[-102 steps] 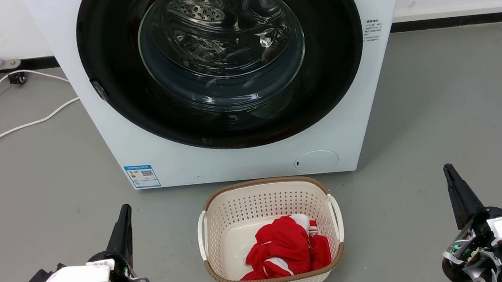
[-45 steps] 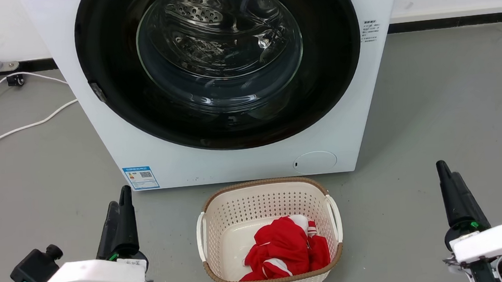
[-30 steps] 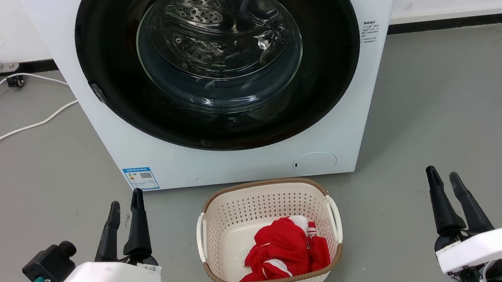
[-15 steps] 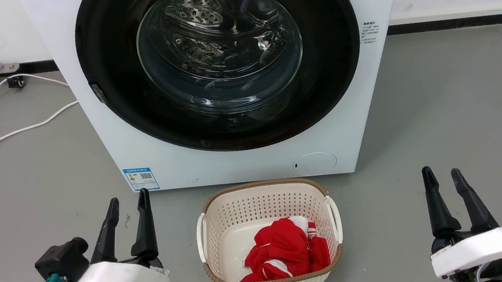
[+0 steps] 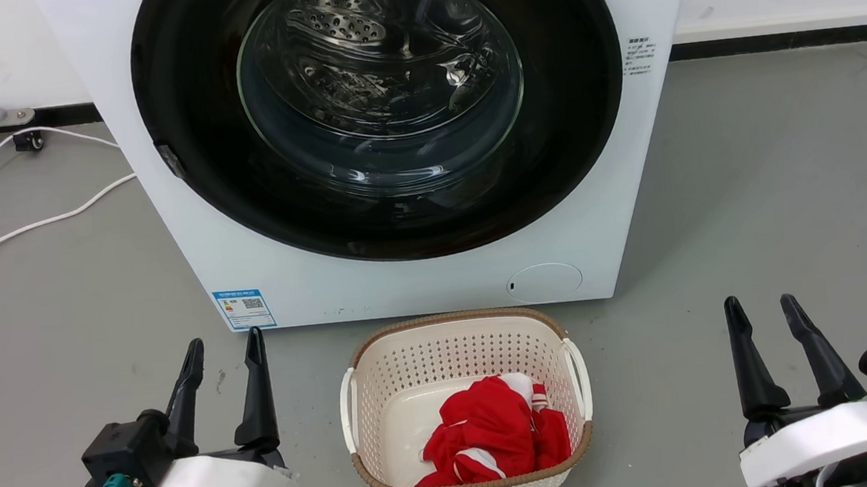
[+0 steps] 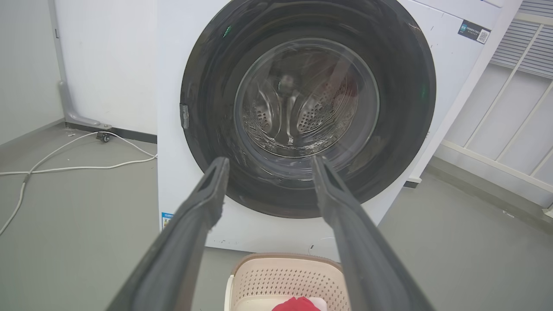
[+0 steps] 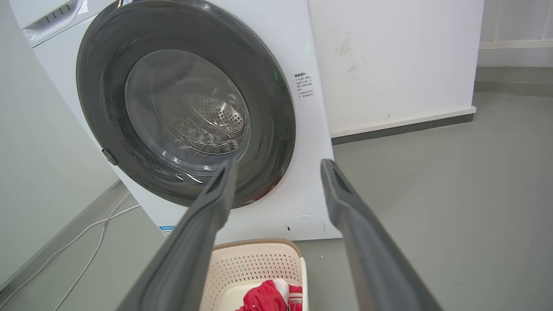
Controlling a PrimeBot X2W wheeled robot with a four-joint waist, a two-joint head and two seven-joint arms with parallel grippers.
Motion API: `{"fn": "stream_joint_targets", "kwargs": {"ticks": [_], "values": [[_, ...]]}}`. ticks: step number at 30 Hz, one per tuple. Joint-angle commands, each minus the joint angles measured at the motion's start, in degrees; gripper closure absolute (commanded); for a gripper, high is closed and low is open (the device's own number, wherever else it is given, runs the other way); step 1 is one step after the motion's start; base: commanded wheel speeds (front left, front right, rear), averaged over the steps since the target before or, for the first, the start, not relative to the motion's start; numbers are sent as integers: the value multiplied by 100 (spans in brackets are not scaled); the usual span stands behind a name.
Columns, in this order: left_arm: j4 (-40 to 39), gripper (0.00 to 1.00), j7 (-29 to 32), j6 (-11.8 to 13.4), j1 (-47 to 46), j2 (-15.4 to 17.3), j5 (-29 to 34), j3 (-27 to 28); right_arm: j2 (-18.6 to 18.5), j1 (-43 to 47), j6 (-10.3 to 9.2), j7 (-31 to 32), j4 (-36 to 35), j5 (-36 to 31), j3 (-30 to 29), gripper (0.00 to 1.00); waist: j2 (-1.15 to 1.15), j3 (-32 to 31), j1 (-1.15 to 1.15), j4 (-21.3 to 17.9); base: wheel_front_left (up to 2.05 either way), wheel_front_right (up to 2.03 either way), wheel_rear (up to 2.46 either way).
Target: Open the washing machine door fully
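Observation:
The white washing machine (image 5: 406, 285) stands straight ahead, with its round glossy black door (image 5: 570, 106) lying flat against the front. Through the glass window (image 5: 380, 83) the steel drum shows. A small latch tab (image 5: 170, 160) sits on the door's left rim. My left gripper (image 5: 224, 345) is low at the left, open and empty, well short of the machine. At the lower right, my right gripper (image 5: 761, 304) is also open and empty. The door (image 6: 406, 108) and the left gripper (image 6: 268, 163) appear in the left wrist view, the door (image 7: 276, 125) and the right gripper (image 7: 278, 165) in the right wrist view.
A cream laundry basket (image 5: 457, 335) holding red cloth (image 5: 497, 430) sits on the grey floor just before the machine, between my grippers. White cables (image 5: 31, 224) trail over the floor at the left. A white wall with a dark skirting (image 5: 776, 37) runs behind.
Both grippers have gone from shut to open and their wrists have rolled, so the fingers now stand side by side. The door, the machine and the basket have not moved.

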Motion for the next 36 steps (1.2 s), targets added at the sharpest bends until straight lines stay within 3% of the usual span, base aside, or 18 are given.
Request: {"fn": "stream_joint_targets", "kwargs": {"ticks": [1, 36], "values": [[-68, 0, -57, 34, 14, 37, 169, -29, 16, -6, -2, -54, -74, -189, 1, 0, 0, -4, 0, -3, 0, 0, 0], [-158, 0, -446, 159, 140, 47, 1611, -138, 32, 136, -2, -311, -91, -1410, 60, 0, 0, -12, 0, 5, 0, 0, 0]]}}
